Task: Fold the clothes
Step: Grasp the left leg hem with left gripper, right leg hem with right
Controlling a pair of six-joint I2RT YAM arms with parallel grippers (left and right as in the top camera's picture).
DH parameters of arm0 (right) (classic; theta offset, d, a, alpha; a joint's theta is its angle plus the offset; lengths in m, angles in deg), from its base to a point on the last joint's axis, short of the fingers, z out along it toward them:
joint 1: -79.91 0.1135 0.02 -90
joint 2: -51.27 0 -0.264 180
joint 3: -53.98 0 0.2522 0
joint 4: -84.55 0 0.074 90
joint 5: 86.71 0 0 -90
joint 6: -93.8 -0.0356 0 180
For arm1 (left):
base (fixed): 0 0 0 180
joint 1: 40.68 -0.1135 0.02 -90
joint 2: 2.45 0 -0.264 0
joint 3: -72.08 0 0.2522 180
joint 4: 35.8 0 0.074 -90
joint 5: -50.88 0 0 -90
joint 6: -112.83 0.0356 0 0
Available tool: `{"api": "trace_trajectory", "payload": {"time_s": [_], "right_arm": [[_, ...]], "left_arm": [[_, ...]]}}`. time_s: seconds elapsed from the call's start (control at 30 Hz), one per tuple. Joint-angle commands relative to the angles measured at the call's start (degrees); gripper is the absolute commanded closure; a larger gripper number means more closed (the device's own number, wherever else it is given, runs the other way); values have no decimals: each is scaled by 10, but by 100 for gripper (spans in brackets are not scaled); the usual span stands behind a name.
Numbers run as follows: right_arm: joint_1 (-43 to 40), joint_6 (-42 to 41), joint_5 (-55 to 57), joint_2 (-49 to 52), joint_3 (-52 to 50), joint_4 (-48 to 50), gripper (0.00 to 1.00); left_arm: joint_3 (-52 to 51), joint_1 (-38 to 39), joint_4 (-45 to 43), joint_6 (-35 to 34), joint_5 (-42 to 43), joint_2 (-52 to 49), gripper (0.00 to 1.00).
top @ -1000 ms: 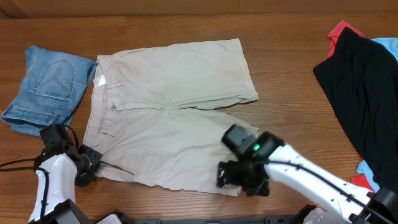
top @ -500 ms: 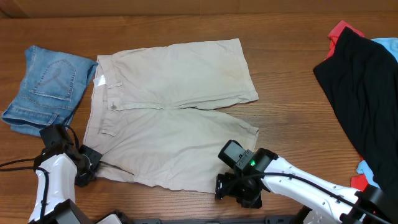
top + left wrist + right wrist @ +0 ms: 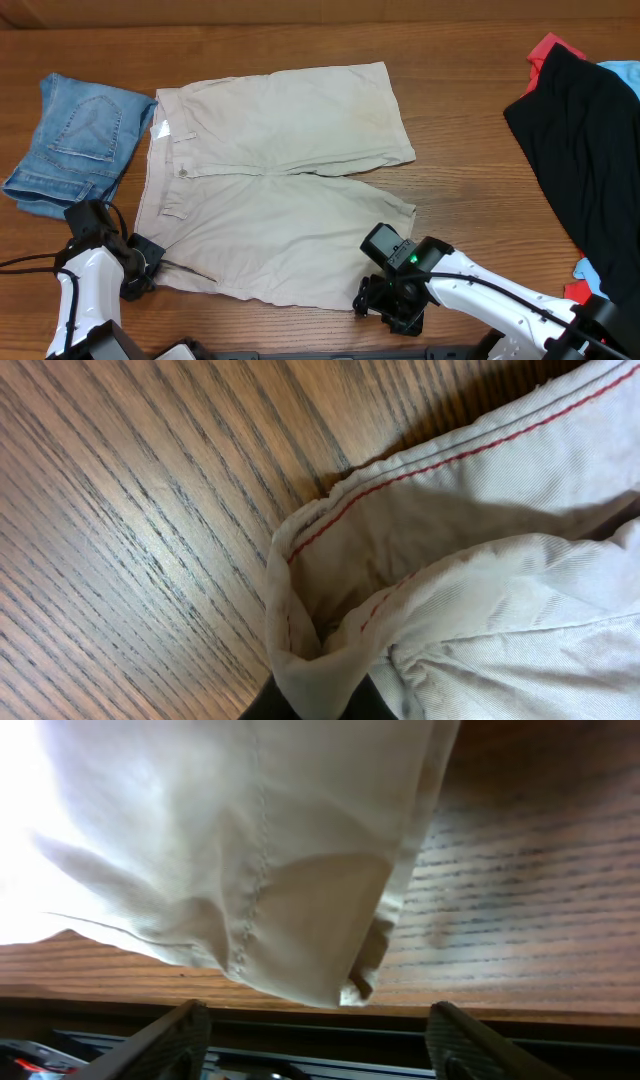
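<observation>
Table: we see brown wood grain across the whole overhead view, with everything lying on it.
Shorts: we find the pale beige pair spread flat at the centre. The waistband points to 9 o'clock and the two legs to 3 o'clock. The far leg lies smooth, and the near leg ends in a hem corner at 5 o'clock.
Black garment: we see it heaped at 3 o'clock, well apart from the shorts and running off the edge of the view.
Jeans: we see blue denim folded at 10 o'clock, just beside the waistband, with a back pocket facing up.
Red cloth: we see it peeking from under the black garment at 2 o'clock.
Light blue cloth: we see it at the 2 o'clock edge, touching the black garment.
Right gripper: we place it at 5 o'clock, at the near leg's hem corner. In the wrist view its fingers stand wide apart, with the hem hanging ahead of them and nothing clamped.
Left gripper: we place it at 8 o'clock, on the waistband's near corner. In the wrist view it is clamped on that corner, which bunches with red stitching showing.
White label: we spot it inside the waistband, toward 10 o'clock.
</observation>
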Motion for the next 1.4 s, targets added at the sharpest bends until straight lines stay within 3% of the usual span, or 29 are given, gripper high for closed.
{"api": "trace_trajectory", "payload": {"time_s": [0.0, 0.17, 0.2, 0.37, 0.47, 0.53, 0.67, 0.77, 0.83, 0.9, 1.0, 1.27, 1.37], "right_arm": [[-11, 1, -9, 9, -6, 7, 30], [-26, 28, -35, 54, -6, 19, 31], [-31, 32, -39, 66, -6, 21, 35], [-44, 44, -44, 90, -6, 23, 61], [-44, 44, -36, 90, -5, 23, 88], [-44, 45, -28, 90, -4, 22, 96], [-44, 45, -5, 90, 6, 5, 94], [-44, 47, -2, 90, 14, -9, 78], [-44, 49, -4, 90, 14, -19, 76], [-44, 54, -3, 89, 14, -23, 63], [-44, 55, 1, 85, 17, -23, 53], [-44, 62, 54, 44, 47, -32, 50], [-44, 62, 60, 37, 48, -31, 40]], "left_arm": [[11, -3, 7, 13, 1, 1, 94], [11, -3, 13, 14, 1, 1, 94], [11, -3, 13, 14, 1, 1, 94], [11, -3, 15, 14, 1, 1, 94], [11, -3, 16, 14, 1, 1, 94], [11, -3, 17, 14, 1, 1, 95], [11, -3, 16, 14, 0, 1, 95], [11, -3, 16, 14, 1, 1, 94], [11, -3, 15, 14, 0, 1, 94], [11, -3, 15, 14, 0, 1, 94], [11, -3, 13, 14, 1, 1, 94], [11, -3, 10, 14, 0, 1, 94], [11, -3, 8, 14, 0, 1, 93]]}}
